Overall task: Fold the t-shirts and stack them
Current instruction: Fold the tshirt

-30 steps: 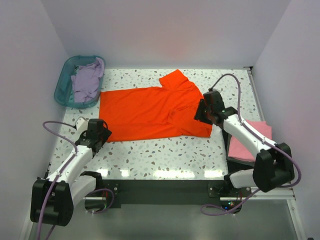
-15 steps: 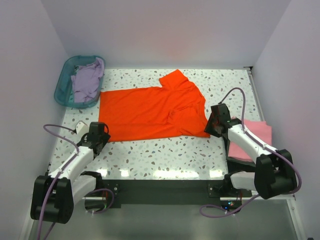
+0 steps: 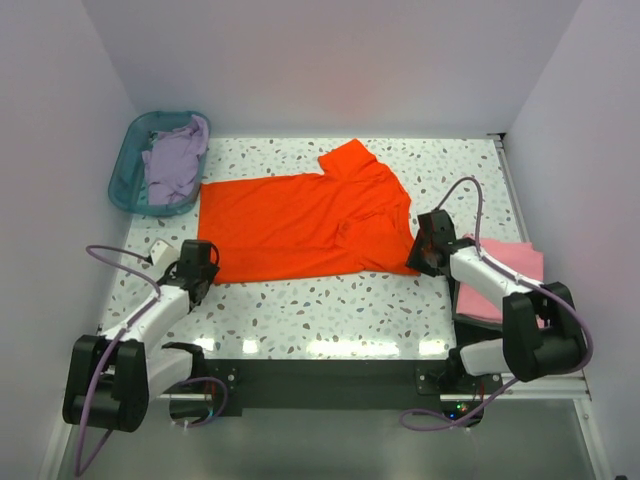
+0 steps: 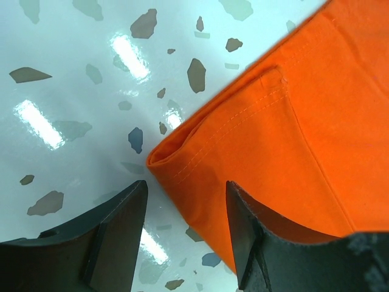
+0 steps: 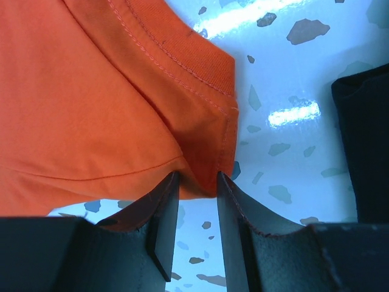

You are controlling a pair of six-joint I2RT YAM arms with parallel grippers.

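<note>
Both arms have dropped to the orange-red t-shirt (image 3: 305,222): right gripper (image 5: 193,190) nearly closed on its near corner, left gripper (image 4: 185,201) open around the hem corner, readying 1 fold.

Three t-shirts: one orange-red (image 3: 305,222), one pink (image 3: 500,282), one lavender (image 3: 173,160); one teal basket (image 3: 127,172); two arms.

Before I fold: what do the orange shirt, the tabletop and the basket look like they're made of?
Orange shirt: matte woven or knit cloth, probably cotton; stitched hems and soft folds show at both wrists. Tabletop: glossy, hard, speckled terrazzo-look surface, maybe laminate; it mirrors the lights. Basket: translucent teal, likely plastic.
</note>
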